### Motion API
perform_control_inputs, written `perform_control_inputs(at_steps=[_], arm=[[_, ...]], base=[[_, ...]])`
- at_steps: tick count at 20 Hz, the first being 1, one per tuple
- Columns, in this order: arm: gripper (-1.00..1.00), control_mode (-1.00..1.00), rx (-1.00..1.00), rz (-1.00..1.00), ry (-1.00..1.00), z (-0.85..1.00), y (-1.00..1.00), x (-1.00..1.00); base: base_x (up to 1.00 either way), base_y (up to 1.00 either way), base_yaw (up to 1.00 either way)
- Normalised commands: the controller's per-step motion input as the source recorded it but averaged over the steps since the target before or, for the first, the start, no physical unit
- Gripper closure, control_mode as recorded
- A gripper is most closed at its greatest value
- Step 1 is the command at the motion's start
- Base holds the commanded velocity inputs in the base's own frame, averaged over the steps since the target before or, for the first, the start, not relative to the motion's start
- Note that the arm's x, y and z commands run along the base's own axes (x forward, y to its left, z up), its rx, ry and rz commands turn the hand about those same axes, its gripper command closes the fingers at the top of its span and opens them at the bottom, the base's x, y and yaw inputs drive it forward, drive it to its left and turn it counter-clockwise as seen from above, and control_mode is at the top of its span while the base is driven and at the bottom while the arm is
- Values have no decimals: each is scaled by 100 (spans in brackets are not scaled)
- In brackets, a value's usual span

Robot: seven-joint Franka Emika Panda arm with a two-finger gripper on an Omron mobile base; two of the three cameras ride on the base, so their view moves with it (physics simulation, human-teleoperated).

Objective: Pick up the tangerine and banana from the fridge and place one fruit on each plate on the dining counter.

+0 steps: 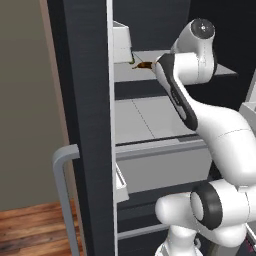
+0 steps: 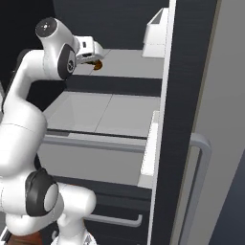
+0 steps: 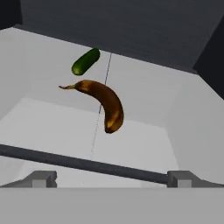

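Observation:
The fridge [image 1: 87,100] stands open, its black door [image 2: 184,95] swung to the side. The banana [image 3: 103,103], brown-orange and curved, lies on the light grey upper shelf [image 1: 150,57] and shows as a small dark shape [image 1: 142,65] past my forearm. My gripper [image 3: 112,179] is open, its fingertips [image 3: 41,178] set wide apart, and it hovers short of the banana with nothing between them. From the right, the hand [image 2: 88,48] is at the shelf's front edge, with a brown-orange bit of the banana [image 2: 98,65] just under it. The tangerine, the plates and the dining counter are out of view.
A small dark green item [image 3: 86,61] lies just behind the banana. A dark rail [image 3: 87,165] crosses in front of the shelf. White door bins [image 2: 155,33] hang on the door. Below are a wider shelf [image 1: 145,117], drawers [image 2: 95,162] and the grey bar handle [image 1: 62,190].

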Motion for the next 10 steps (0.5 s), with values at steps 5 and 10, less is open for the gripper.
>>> perform_control_inputs(at_steps=[5,10], arm=[[-100,-100,0,0,0,-35,0,45],[-100,-100,0,0,0,-25,0,45]], base=[[0,0,0],[0,0,0]])
